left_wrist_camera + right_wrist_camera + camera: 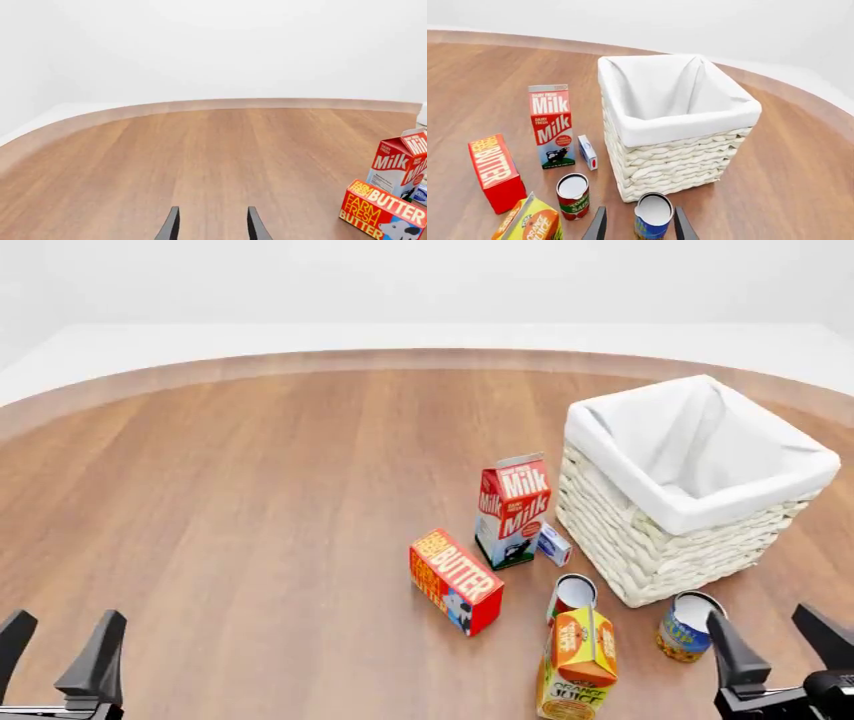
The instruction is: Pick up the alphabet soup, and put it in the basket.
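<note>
The alphabet soup (652,216) stands upright on the desk (267,500) just beside the basket (674,150), at its near wall, straight ahead of my open, empty right hand (639,226), while my left hand (56,652), also open, is well apart from it.

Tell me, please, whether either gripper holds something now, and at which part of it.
Nothing is held. The left gripper is open over bare table. The right gripper is open short of the alphabet soup, not closed on it.
</note>
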